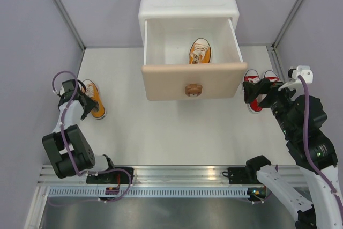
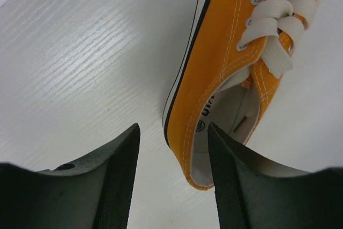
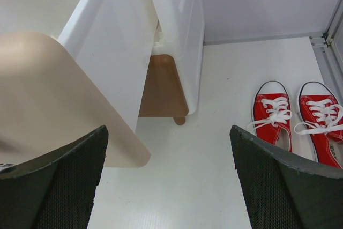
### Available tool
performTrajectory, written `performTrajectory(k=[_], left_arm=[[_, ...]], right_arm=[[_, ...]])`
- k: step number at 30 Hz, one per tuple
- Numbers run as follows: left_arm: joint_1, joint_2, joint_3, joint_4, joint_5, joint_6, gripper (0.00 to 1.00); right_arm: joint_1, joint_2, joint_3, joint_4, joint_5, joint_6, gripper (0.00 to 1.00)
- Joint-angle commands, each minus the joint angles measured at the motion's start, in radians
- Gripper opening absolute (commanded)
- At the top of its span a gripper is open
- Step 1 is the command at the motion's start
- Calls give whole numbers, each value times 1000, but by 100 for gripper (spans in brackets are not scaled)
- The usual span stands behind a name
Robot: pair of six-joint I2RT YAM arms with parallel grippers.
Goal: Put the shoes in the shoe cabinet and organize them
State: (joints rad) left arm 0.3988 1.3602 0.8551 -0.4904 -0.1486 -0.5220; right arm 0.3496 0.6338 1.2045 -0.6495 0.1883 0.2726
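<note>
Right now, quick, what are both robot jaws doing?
Left gripper: jaws open around the orange shoe's heel.
Right gripper: jaws open, holding nothing.

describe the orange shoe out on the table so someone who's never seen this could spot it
From the white shoe cabinet at the back, with its beige upper drawer pulled open, look to the left side of the table. A lone orange sneaker lies there at the left end effector. The other orange one sits inside the drawer, and the red pair is on the right.

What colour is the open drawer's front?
The drawer front is beige; the top external view shows it best.
</note>
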Motion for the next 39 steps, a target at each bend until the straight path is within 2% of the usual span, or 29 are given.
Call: performTrajectory(k=[1, 10, 16, 18, 21, 22, 25, 39], left_arm=[[17, 48, -7, 96, -37, 34, 58], [15, 194, 42, 134, -3, 60, 53], [17, 238, 48, 153, 12, 60, 48], [17, 247, 58, 159, 20, 66, 42], [15, 252, 64, 164, 29, 68, 26], [15, 249, 64, 164, 32, 71, 16], [9, 231, 61, 165, 38, 82, 3], [-44, -35, 84, 122, 98, 77, 2]], right_arm=[[6, -9, -13, 27, 17, -21, 98], [8, 3, -26, 36, 5, -19, 98], [8, 18, -29, 37, -4, -15, 98], [8, 21, -31, 39, -4, -12, 98], [8, 27, -34, 39, -7, -12, 98], [8, 29, -34, 40, -9, -9, 98], [8, 33, -36, 45, -13, -6, 98], [9, 37, -28, 42, -18, -1, 98]])
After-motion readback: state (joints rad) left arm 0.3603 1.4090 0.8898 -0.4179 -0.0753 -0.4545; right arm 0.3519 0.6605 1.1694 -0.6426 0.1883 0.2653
